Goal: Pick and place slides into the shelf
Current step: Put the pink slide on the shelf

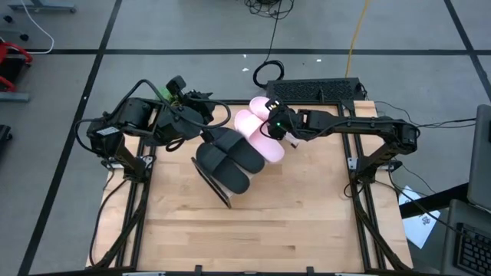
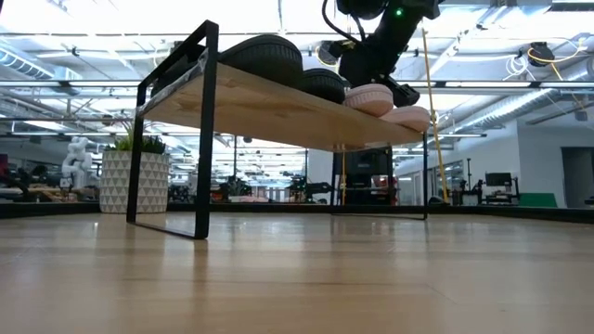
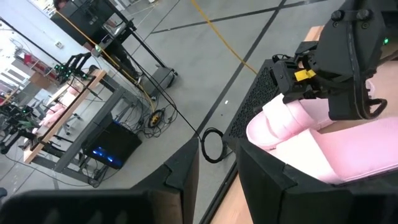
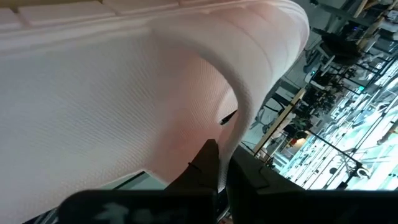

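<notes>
While all four slides already lie on the shelf (image 1: 224, 193), the last pink slide (image 1: 268, 147) is not yet let go, so the step in hand seems to be the final setting down. In the high view the shelf stands slanted near the middle of the table's far edge, with the two black slides (image 1: 230, 161) toward its near end and the pink pair toward its far end; the other pink slide (image 1: 247, 121) lies just beside the held one. The right gripper (image 1: 278, 123) reaches in from the table's right side, and the right wrist view shows its fingers (image 4: 208, 163) pressed together on the edge of the wide pink strap. The left gripper (image 1: 201, 115) hovers at the far left corner of the shelf; its fingers (image 3: 186, 177) stand somewhat apart and I see nothing between them, so it seems to wait. From the low view the pink slide (image 2: 401, 117) sticks out over the long edge of the board, so I judge it could tip off if dropped as it is. To do this step well, the right arm should push the slide further onto the board, lower it until the sole rests flat, only then spread the fingers, and lift away straight up without dragging the strap or bumping the neighbour.
</notes>
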You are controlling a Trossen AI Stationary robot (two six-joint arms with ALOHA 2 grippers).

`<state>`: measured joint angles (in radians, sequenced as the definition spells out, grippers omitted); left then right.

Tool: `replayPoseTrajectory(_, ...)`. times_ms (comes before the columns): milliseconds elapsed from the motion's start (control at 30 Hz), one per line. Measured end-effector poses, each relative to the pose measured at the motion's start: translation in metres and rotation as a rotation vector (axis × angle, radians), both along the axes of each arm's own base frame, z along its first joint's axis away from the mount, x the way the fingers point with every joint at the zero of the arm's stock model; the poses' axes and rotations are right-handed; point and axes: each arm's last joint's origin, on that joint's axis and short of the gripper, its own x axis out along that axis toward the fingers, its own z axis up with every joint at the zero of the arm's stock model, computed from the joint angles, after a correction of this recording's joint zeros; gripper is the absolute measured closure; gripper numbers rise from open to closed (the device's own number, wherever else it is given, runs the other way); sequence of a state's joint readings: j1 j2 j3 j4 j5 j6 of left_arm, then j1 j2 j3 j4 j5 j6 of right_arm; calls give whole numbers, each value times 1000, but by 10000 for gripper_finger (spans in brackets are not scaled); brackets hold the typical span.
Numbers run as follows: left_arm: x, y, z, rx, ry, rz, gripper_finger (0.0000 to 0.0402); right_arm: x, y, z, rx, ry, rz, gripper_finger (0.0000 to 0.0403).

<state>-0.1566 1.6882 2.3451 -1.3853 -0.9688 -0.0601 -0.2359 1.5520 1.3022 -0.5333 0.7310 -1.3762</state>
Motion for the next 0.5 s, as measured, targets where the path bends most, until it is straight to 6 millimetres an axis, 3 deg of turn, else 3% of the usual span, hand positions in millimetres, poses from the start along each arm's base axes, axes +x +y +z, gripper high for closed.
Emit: replayPoseTrajectory(500,0,0,0,0,0,0,289,-4,1,-3,-3,91,20,403)
